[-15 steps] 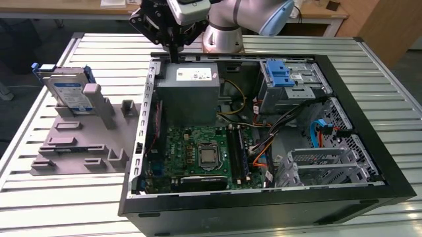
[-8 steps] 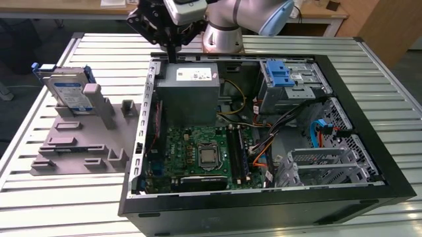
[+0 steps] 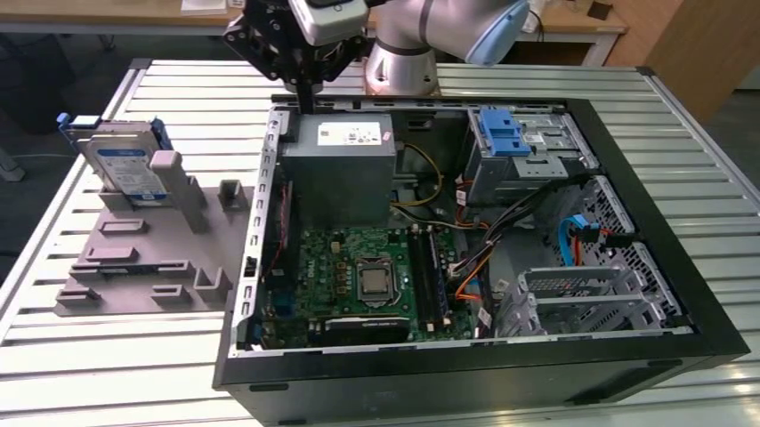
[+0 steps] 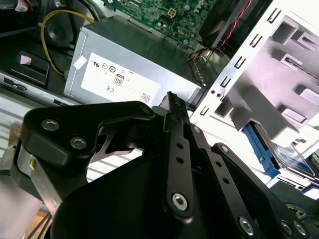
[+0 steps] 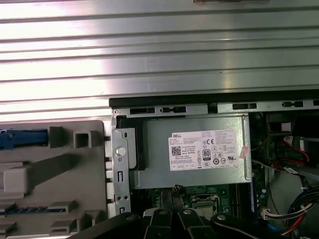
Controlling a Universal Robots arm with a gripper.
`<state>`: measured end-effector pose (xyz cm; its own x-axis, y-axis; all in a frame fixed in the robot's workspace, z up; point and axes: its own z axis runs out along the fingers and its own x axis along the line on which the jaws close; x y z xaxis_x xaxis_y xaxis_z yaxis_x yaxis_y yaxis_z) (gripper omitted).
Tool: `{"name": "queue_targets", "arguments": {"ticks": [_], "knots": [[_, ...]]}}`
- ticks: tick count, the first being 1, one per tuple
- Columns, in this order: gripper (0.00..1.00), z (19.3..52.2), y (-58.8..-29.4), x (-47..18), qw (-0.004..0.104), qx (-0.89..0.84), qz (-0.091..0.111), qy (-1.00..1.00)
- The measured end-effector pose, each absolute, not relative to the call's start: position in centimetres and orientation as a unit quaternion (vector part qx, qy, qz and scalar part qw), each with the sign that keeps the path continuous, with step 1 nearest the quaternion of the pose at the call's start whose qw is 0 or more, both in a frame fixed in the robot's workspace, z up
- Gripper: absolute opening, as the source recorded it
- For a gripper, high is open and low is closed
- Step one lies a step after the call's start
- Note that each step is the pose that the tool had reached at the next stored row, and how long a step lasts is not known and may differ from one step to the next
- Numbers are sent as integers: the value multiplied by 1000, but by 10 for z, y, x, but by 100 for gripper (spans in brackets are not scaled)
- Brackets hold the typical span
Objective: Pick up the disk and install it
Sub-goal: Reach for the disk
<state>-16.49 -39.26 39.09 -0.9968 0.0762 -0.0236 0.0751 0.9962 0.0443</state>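
gripper [image 3: 306,101] is hovering above the power supply [image 3: 344,156] in the computer case [image 3: 475,384], fingers pressed together, holding nothing. disk [image 3: 124,167] is standing upright in the grey fixture [image 3: 142,258] on the worktop [image 3: 700,133], at the exterior view's left of the case.

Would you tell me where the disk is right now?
In the exterior view, the disk stands on edge in the grey rack on the exterior view's left, outside the computer case.

I see the disk [image 3: 126,167] standing on edge in the grey fixture [image 3: 142,267], silver with a white-and-blue label, blue carrier bracket around it, at the exterior view's left of the computer case [image 3: 475,378]
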Motion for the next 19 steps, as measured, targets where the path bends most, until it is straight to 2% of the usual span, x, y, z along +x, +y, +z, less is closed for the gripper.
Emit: {"name": "queue_targets", "arguments": {"ticks": [19], "knots": [[11, 390, -392, -174, 12, 38, 22, 999]]}}
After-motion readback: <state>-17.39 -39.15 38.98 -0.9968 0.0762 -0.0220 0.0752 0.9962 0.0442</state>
